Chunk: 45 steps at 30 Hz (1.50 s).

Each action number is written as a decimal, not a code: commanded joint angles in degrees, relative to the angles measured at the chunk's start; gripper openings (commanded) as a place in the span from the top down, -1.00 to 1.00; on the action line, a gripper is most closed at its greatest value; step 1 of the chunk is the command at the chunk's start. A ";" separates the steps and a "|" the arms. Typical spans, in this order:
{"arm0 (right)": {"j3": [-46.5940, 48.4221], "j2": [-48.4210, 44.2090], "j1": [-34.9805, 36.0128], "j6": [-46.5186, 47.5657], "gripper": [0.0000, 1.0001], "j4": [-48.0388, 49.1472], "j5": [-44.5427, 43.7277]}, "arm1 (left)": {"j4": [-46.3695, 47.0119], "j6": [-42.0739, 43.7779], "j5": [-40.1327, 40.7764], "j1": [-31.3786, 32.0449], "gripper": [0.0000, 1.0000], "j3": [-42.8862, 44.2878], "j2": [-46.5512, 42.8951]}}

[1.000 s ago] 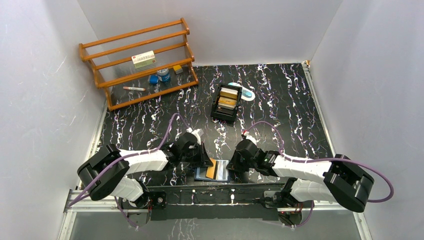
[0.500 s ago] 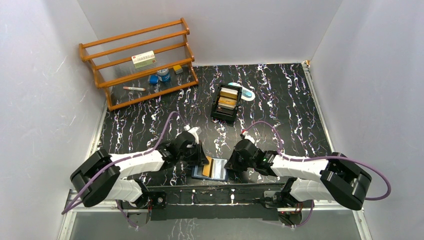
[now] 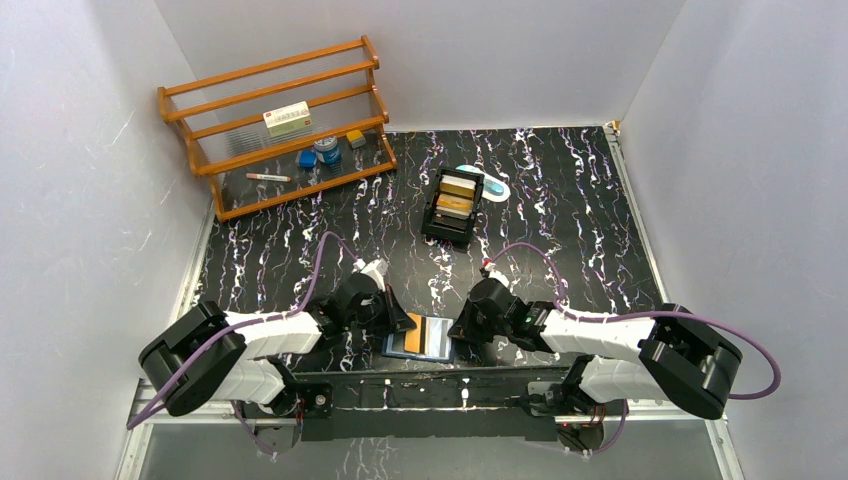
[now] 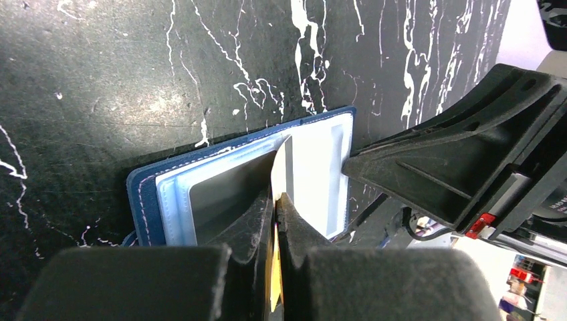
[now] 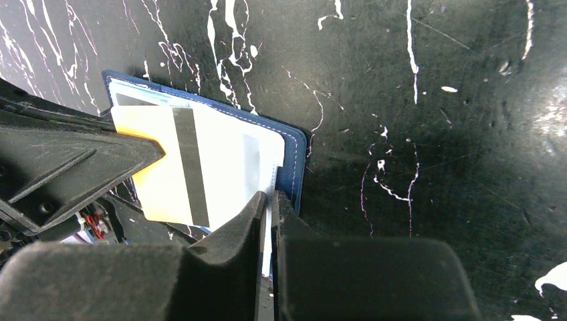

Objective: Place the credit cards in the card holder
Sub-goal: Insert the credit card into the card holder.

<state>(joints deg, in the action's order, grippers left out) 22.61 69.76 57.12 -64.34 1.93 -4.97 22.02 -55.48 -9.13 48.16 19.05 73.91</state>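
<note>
1. We see the small navy-blue folding card holder (image 3: 396,347) (image 4: 214,190) (image 5: 295,160) lying open on the black marbled bench (image 3: 560,200), by its near edge, pale shiny pockets up.
2. The left jaws are closed tight on a gold plastic credit card (image 3: 412,332) (image 5: 155,175) with a black stripe, held over the pockets.
3. The right jaws, nearly closed, pinch the holder's right edge.

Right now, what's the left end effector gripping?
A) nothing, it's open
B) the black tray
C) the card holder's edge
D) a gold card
D: in the left wrist view, the left end effector is shut on the edge of a gold card, with the card's far end over the open card holder.
</note>
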 commanded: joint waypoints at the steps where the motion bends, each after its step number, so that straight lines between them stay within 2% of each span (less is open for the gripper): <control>1: -2.14 1.01 0.53 0.45 0.72 -4.43 -0.75 | 2.74 -0.66 1.86 0.18 1.00 -3.63 1.85; 8: -2.18 1.45 0.52 0.44 0.72 -3.83 -0.59 | 2.81 -0.92 2.20 0.17 1.00 -4.16 1.73; 18: -2.13 1.43 0.53 -0.15 0.72 -2.99 -0.43 | 10.81 -1.01 -2.22 0.17 1.00 -5.42 7.00; 24: -1.44 1.74 0.53 0.50 0.72 -3.37 -1.38 | 6.76 -1.31 -3.84 0.18 1.00 -4.30 7.02; 30: -1.10 0.97 0.53 0.62 0.73 -4.44 -2.76 | -2.81 1.08 -4.14 0.09 1.00 -2.14 4.75; 34: -0.87 1.01 0.53 0.63 0.73 -4.49 -2.94 | 0.50 0.14 -6.37 0.09 1.00 -3.69 5.04; 39: -0.26 1.26 0.53 0.89 0.74 -5.26 -3.58 | -3.91 0.77 -6.05 0.09 1.00 -1.93 4.77; 45: 0.39 1.11 0.53 1.13 0.74 -5.93 -4.15 | -8.37 2.11 -5.66 0.00 1.00 -1.71 -0.11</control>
<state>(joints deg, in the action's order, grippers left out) 22.76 69.69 57.41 -64.51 1.52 -5.74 24.27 -56.55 -13.13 47.46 18.28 74.91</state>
